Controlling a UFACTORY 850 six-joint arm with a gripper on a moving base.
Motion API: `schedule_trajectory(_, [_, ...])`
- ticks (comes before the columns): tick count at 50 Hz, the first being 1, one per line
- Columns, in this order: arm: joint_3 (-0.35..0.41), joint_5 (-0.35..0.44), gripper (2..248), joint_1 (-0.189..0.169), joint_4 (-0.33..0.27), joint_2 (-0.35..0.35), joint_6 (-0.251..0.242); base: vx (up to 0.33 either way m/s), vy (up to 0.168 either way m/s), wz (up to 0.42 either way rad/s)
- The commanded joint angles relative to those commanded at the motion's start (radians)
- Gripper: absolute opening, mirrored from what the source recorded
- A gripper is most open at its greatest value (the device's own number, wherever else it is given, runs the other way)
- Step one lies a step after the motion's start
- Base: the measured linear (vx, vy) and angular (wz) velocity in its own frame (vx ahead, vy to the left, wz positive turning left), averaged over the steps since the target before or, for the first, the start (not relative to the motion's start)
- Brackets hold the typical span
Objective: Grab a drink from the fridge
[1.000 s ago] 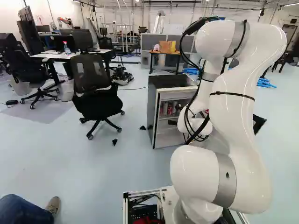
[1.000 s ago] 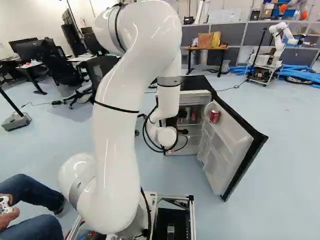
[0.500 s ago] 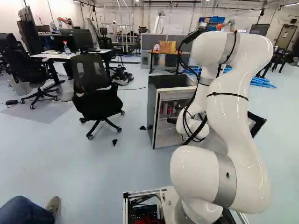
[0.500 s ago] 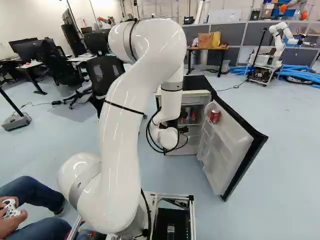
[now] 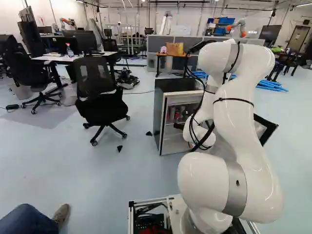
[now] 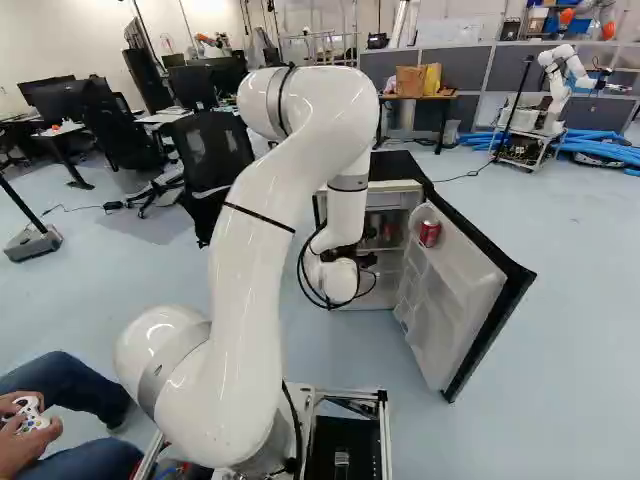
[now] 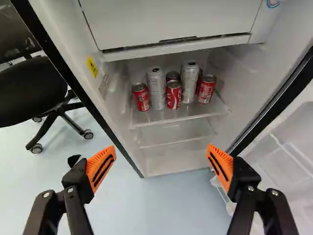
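In the right base view my gripper (image 6: 368,261) shows only in part, dark against the fridge front. The wrist view has the gripper (image 7: 160,152) wide open, nothing between its orange pads, facing the fridge (image 7: 186,167) from outside. Ahead, on the upper wire-edged shelf (image 7: 178,114), several cans stand upright: a red can (image 7: 141,97), a tall silver can (image 7: 156,88), a middle red can (image 7: 173,94), another tall silver can (image 7: 189,82) and a red can (image 7: 206,89). More cans are partly hidden behind. One red can (image 6: 429,233) sits in the open door (image 6: 450,290).
A white compartment (image 7: 171,22) overhangs the cans' shelf. The fridge walls flank the opening, with the door swung out on the right in the right base view. An office chair (image 5: 97,92) stands beside the fridge. Another robot (image 6: 565,75) is farther back.
In the base views my upper arm has come down and its elbow has shifted, leftward in the left view and rightward in the right. The wrist has moved slightly. The base and fridge have stayed put.
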Motion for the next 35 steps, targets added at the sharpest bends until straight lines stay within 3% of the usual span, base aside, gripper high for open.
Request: schedule_trajectory(35, [-0.125,0.122,247,-0.010,0.035,-0.147,0.000,0.000,0.000,0.000])
